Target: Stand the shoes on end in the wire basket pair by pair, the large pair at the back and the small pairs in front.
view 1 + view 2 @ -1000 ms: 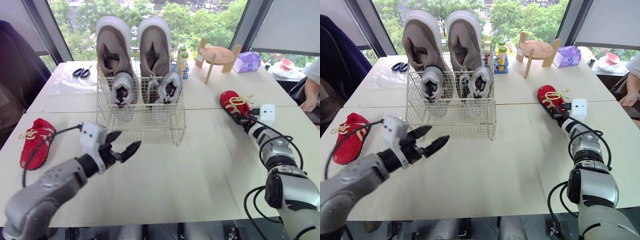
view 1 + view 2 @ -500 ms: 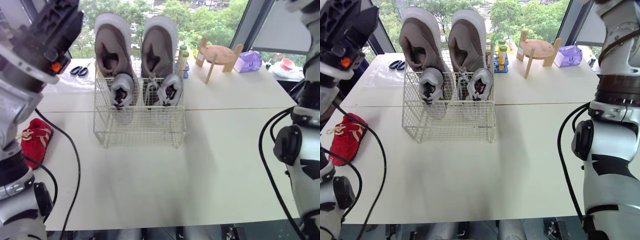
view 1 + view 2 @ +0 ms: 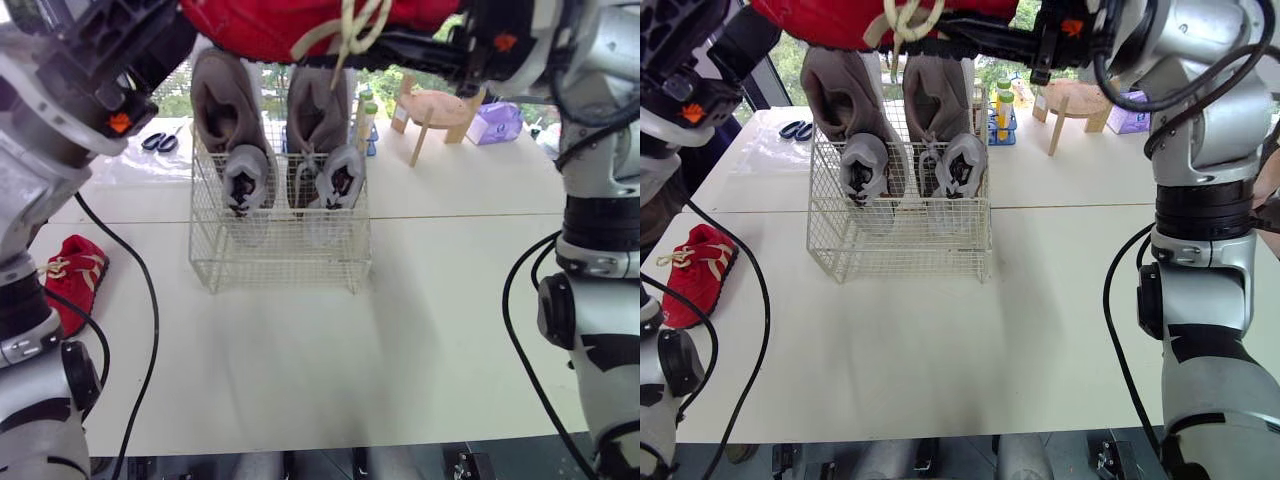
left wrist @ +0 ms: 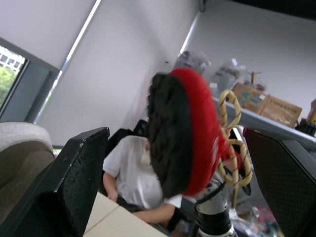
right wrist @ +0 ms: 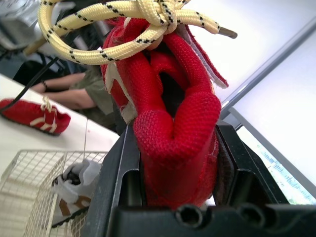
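My right gripper (image 5: 175,148) is shut on the heel of a small red shoe (image 3: 300,25) with yellow laces, held high above the wire basket (image 3: 280,262). In the left wrist view my left gripper (image 4: 175,133) is open, and the red shoe's (image 4: 190,133) black sole shows between its fingers (image 4: 74,173); how far off it is I cannot tell. The basket holds a large grey-brown pair (image 3: 265,95) standing at the back and a small grey pair (image 3: 290,180) in front. The other red shoe (image 3: 72,280) lies on the table to the left of the basket.
Scissors (image 3: 160,142) lie on a plastic sheet behind the basket to the left. A rack of small bottles (image 3: 365,115), a wooden stand (image 3: 440,108) and a purple tissue pack (image 3: 497,122) sit at the back right. A person in a white shirt (image 4: 133,182) sits beside the table.
Both arms have risen from the table. The red shoe that lay at the right is now lifted high over the basket in my right gripper. My left gripper has come up beside it.
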Tool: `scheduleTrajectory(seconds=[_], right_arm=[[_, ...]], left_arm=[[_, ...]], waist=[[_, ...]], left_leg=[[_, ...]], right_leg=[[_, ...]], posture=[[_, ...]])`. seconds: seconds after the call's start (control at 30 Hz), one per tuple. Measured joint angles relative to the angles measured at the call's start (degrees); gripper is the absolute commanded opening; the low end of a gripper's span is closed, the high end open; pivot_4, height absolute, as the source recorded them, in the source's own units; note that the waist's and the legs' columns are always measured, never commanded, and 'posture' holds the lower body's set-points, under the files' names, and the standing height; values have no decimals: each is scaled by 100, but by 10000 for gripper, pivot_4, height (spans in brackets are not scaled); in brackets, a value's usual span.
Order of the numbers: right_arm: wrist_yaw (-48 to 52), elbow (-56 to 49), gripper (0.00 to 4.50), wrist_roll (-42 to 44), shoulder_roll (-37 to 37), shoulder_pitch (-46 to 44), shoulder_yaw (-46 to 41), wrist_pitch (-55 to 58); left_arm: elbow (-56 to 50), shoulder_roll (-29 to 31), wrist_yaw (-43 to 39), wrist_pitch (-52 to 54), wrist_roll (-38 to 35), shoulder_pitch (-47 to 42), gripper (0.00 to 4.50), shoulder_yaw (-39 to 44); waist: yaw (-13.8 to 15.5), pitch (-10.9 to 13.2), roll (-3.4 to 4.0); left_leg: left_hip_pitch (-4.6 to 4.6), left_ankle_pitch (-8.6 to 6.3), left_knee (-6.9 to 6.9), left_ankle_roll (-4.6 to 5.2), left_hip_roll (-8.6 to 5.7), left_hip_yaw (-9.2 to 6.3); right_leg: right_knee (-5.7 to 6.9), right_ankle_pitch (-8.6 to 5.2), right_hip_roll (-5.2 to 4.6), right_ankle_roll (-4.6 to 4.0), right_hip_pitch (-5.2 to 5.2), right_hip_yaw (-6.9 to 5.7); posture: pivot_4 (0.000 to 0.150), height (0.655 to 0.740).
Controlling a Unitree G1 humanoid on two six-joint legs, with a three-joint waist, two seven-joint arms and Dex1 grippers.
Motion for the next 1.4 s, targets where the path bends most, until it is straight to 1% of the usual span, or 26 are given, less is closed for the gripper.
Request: scheduleTrajectory(seconds=[0.1,0.17,0.23,0.27,0.3,0.33,0.37,0.47,0.5,0.53,0.57,0.6,0.63,0.7,0.77,0.8,0.87,0.93,1.0,1.1,1.23,1.4], right_arm=[[41,-16,13368,-95,76,19,78,-90],[41,-50,13368,-108,76,19,76,-109],[32,-105,13368,-116,75,23,73,-102],[21,-153,13368,-120,74,28,66,-100],[2,-203,13368,-125,65,41,53,-85],[-16,-235,13368,-127,64,46,42,-58],[-36,-262,13368,-128,60,64,34,-20],[-160,-336,24931,-51,64,157,-24,236],[-244,-380,29840,67,69,216,-97,423],[-428,-427,34415,275,98,323,-262,728],[-584,-420,39945,453,128,432,-451,944],[-966,-427,43679,813,247,613,-783,1361],[-1247,-421,44436,1067,416,740,-1095,1566],[-2201,-488,44436,1928,1040,1086,-1837,2102],[-3383,-676,44436,2944,1908,1439,-2381,2518],[-3934,-786,44436,3437,2368,1580,-2529,2613],[-4739,-994,44436,4241,3110,1728,-2611,2723],[-5240,-1163,44436,4724,3477,1744,-2550,2754],[-5569,-1391,44436,5041,3659,1743,-2449,2714],[-5757,-1561,44436,5215,3670,1743,-2302,2677],[-5799,-1675,44436,5368,3667,1741,-2142,2580],[-5818,-1673,44436,5431,3645,1752,-2020,2523]], left_arm=[[154,2,-206,170,176,-170,36274,-161],[250,0,-308,279,274,-190,26971,-219],[282,-11,-356,311,327,-201,16338,-219],[296,-13,-355,312,333,-202,12575,-219],[320,-48,-346,312,336,-210,7184,-218],[359,-87,-326,311,352,-212,3550,-218],[378,-133,-301,309,371,-211,2238,-218],[361,-278,-115,272,412,-191,2270,-200],[336,-380,-39,200,406,-144,2270,-169],[224,-531,87,41,375,-27,2270,-76],[140,-657,178,-78,333,67,2270,19],[-16,-817,363,-295,316,211,2270,157],[-131,-980,447,-444,304,289,2270,272],[-515,-1463,679,-913,303,467,2270,477],[-900,-1969,851,-1375,383,556,2270,500],[-1059,-2261,883,-1593,480,556,2270,452],[-1199,-2625,884,-1847,744,556,2270,272],[-1197,-2801,842,-1946,964,556,2270,101],[-1119,-2908,749,-1990,1099,556,2270,17],[-1039,-2920,636,-1996,1240,560,2270,9],[-892,-2923,480,-1924,1462,722,2270,-149],[-869,-2800,138,-1726,2068,907,2270,-491]], waist=[[-3,0,0],[-9,0,0],[-12,0,0],[-11,0,1],[-12,0,0],[-10,0,0],[-6,0,0],[3,0,0],[5,0,0],[3,0,0],[3,-1,-2],[2,-1,-2],[3,-2,-3],[4,-5,-4],[1,-4,-2],[-9,-3,1],[-16,-3,5],[-12,-2,7],[-5,-2,7],[-1,-2,7],[-12,-2,7],[-17,-2,7]], left_leg=[[0,0,0,0,0,0],[0,0,-1,0,1,0],[0,0,-1,0,2,0],[0,0,-1,0,2,0],[0,0,-2,0,3,0],[0,0,-2,-1,3,0],[0,1,-2,-1,3,0],[0,0,-2,-1,1,0],[-1,0,-2,-1,1,-2],[-1,0,-2,-2,2,-2],[-1,0,-2,-2,3,-2],[-3,-1,-5,-3,3,-3],[0,-1,-5,-4,3,-4],[0,1,-11,-8,4,-5],[-4,4,-17,-13,3,-4],[-6,4,-19,-14,3,0],[-6,7,-29,-15,2,5],[-10,8,-30,-14,2,7],[-10,9,-29,-12,1,7],[-10,6,-17,-4,0,6],[-7,4,-12,1,2,6],[-8,4,-12,2,3,6]], right_leg=[[0,0,0,0,0,0],[0,0,0,0,-1,0],[0,0,0,0,-2,0],[1,0,0,0,-3,0],[1,0,0,0,-3,0],[2,0,-1,0,-3,0],[2,0,-1,0,-3,1],[2,0,-4,0,-3,1],[2,0,-5,0,-3,1],[1,1,-7,-1,-3,2],[1,1,-10,-1,-3,3],[-3,2,-14,-2,-5,4],[-1,2,-25,-2,-2,5],[-2,3,-32,-4,-4,6],[-2,4,-31,-6,-12,6],[-1,5,-29,-6,-20,8],[4,5,-16,-7,-27,8],[5,5,-7,-7,-34,8],[4,5,-4,-6,-31,8],[3,4,-1,-6,-21,7],[3,3,4,-5,-14,6],[3,3,6,-5,-14,6]], posture=[[1500,7400],[1500,7400],[1500,7400],[1500,7400],[1500,7400],[1500,7400],[1500,7400],[1500,7400],[1500,7400],[1500,7400],[1500,7400],[1500,7400],[1500,7400],[1500,7400],[1500,7400],[1500,7400],[1500,7400],[1500,7400],[1500,7400],[1500,7400],[1500,7400],[1500,7400]])
